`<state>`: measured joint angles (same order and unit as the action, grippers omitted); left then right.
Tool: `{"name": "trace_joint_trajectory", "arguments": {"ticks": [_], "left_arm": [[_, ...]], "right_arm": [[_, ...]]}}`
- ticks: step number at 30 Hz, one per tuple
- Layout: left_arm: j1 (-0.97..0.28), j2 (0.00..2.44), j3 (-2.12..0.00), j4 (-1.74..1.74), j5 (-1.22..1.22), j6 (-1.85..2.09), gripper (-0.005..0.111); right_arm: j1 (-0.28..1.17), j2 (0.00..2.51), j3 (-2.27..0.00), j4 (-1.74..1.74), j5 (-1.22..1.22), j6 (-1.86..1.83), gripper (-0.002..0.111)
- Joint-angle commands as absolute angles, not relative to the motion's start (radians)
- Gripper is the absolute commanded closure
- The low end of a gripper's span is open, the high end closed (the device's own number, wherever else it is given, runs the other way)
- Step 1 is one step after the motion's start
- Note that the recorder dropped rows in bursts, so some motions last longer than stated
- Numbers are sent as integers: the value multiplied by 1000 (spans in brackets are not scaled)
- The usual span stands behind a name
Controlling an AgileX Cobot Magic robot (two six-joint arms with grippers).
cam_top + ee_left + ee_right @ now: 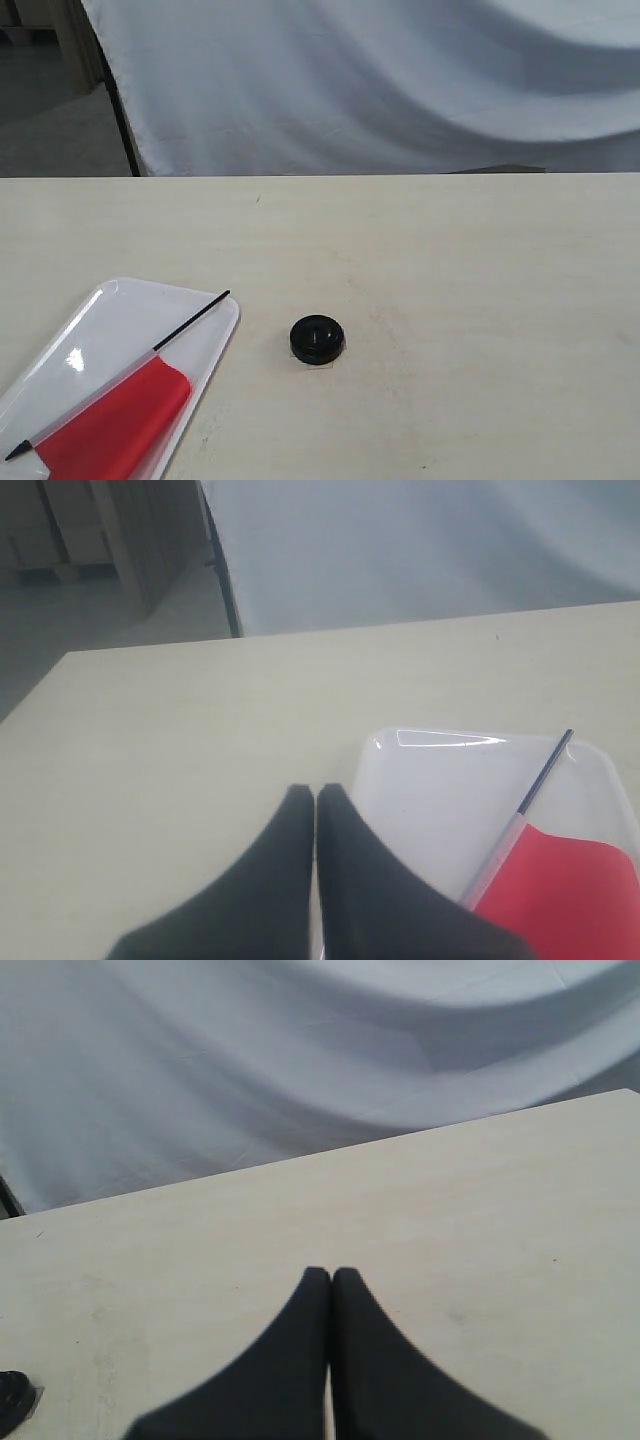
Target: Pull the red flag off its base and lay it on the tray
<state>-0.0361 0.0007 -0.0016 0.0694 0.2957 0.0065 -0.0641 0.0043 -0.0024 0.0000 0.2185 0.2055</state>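
The red flag (120, 420) lies flat on the white tray (130, 310) at the table's front left, its black stick running diagonally past the tray's far rim. The black round base (317, 339) stands alone on the table, right of the tray, with nothing in its hole. Neither gripper shows in the exterior view. In the left wrist view my left gripper (315, 792) is shut and empty, above the table beside the tray (440, 780), with the flag (560, 880) lying in it. My right gripper (331, 1275) is shut and empty over bare table; the base (12, 1398) shows at the frame's edge.
A pale wooden table (450, 260) carries everything. A white cloth backdrop (380, 80) hangs behind the table's far edge, with a dark pole (120, 110) at its left side.
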Motion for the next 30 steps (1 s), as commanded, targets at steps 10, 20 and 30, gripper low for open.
{"name": "trace_joint_trajectory", "arguments": {"ticks": [10, 20, 30], "left_arm": [[-34, 0, 0, 74, 299, 0, 105], [-34, 0, 0, 74, 299, 0, 105], [-34, 0, 0, 74, 299, 0, 105]], "right_arm": [[-62, 0, 0, -11, 219, 194, 108], [-62, 0, 0, -11, 219, 194, 108], [-62, 0, 0, -11, 219, 194, 108]]}}
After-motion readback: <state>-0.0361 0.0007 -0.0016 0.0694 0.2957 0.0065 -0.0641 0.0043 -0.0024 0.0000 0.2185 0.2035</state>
